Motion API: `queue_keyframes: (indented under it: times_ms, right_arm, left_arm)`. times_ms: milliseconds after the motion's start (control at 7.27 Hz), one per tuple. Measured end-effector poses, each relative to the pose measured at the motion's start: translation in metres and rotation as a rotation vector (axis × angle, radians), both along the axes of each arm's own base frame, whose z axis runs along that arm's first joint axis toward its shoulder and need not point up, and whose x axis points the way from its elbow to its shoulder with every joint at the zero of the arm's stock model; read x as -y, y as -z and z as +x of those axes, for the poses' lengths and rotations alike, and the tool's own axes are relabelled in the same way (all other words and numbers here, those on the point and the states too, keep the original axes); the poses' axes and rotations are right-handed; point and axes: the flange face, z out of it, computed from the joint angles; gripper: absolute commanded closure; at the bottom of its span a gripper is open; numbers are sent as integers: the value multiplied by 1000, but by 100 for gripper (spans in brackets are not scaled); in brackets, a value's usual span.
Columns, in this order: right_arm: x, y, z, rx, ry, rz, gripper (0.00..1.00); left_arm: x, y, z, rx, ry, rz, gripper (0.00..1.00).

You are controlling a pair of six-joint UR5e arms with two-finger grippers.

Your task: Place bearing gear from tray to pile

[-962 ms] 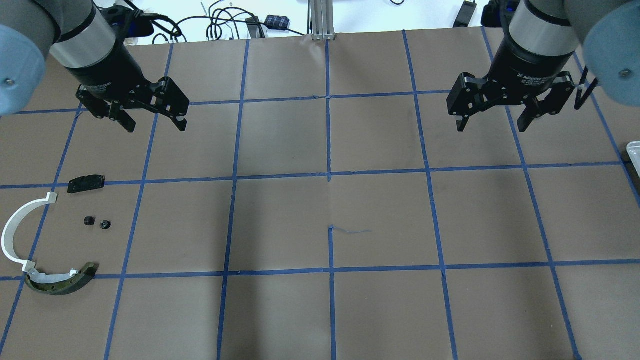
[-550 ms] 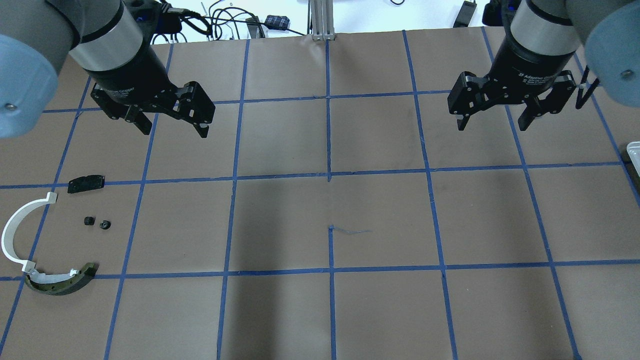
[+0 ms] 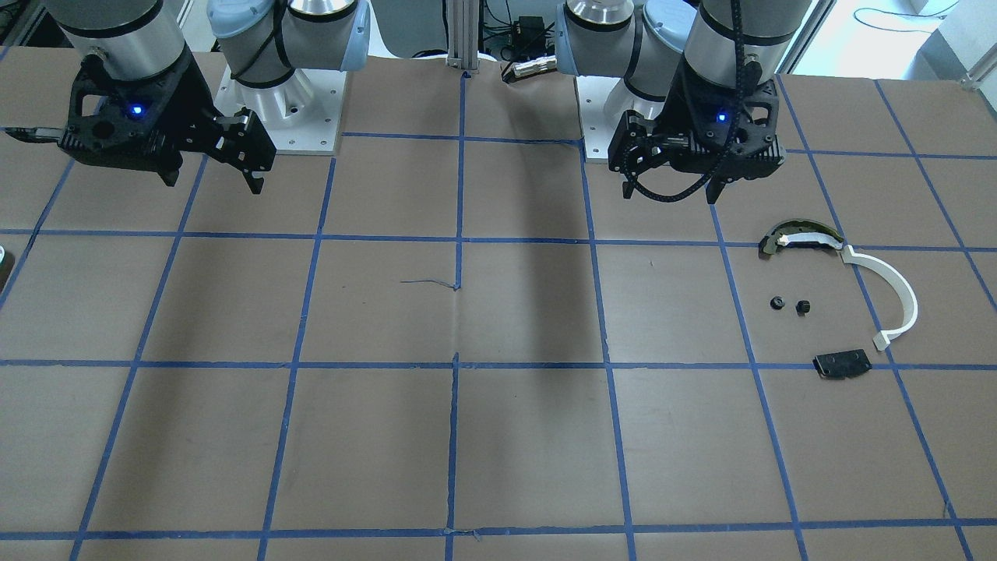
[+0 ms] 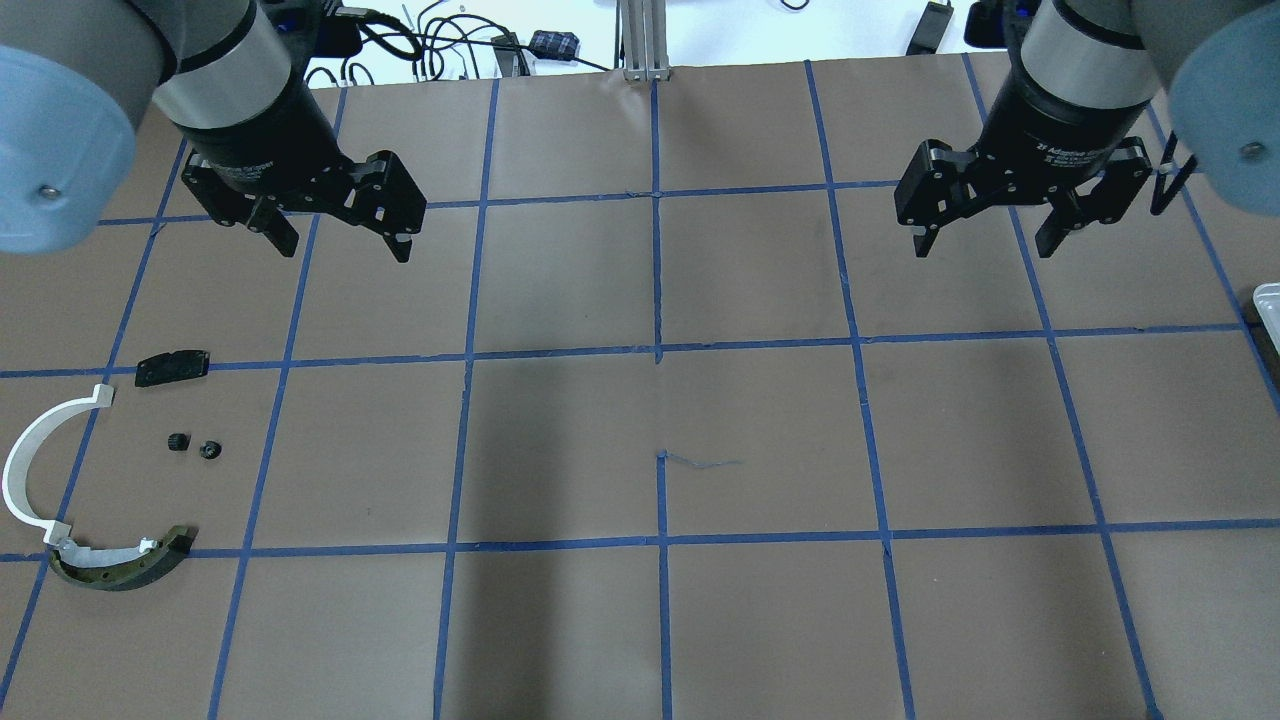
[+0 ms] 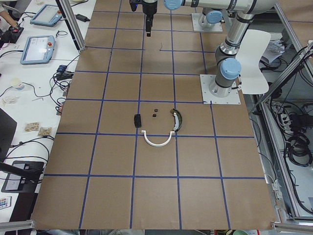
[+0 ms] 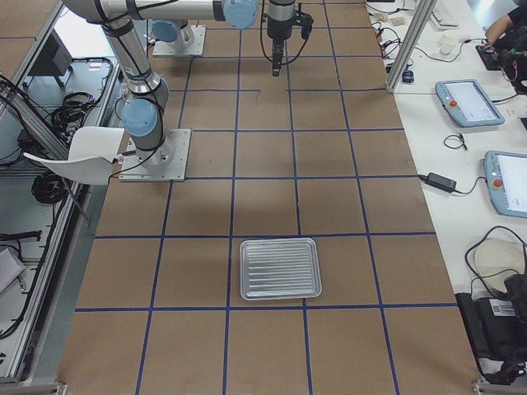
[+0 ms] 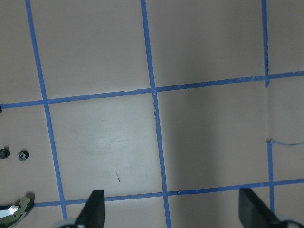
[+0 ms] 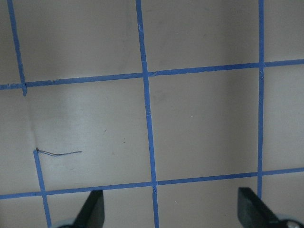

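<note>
The pile lies on the table's left: a white arc strip [image 4: 25, 470], an olive-and-white curved piece [image 4: 125, 565], a flat black plate [image 4: 172, 366] and two small black bearing gears [image 4: 179, 441] [image 4: 210, 450]. The gears also show in the left wrist view [image 7: 22, 155]. My left gripper [image 4: 343, 245] [image 3: 670, 193] hangs open and empty above the table, behind and to the right of the pile. My right gripper [image 4: 983, 248] [image 3: 212, 184] hangs open and empty at the back right. The ridged metal tray [image 6: 280, 269] sits at the table's right end; no gear shows on it.
Blue tape lines grid the brown table. Only the tray's edge [image 4: 1268, 300] shows in the overhead view. Cables and a metal post [image 4: 645, 40] stand beyond the back edge. The arm bases [image 3: 280, 101] are at the robot's side.
My left gripper has moved right and slightly toward the back, still open and empty. The right gripper and the pile have not moved.
</note>
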Motion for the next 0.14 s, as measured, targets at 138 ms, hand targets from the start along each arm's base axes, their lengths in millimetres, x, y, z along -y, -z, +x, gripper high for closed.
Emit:
queue_keyframes:
  times_ms: [138]
  right_arm:
    - [0,0,0,0,0,-1,0]
  left_arm:
    - [0,2,1,2,-2,5,0]
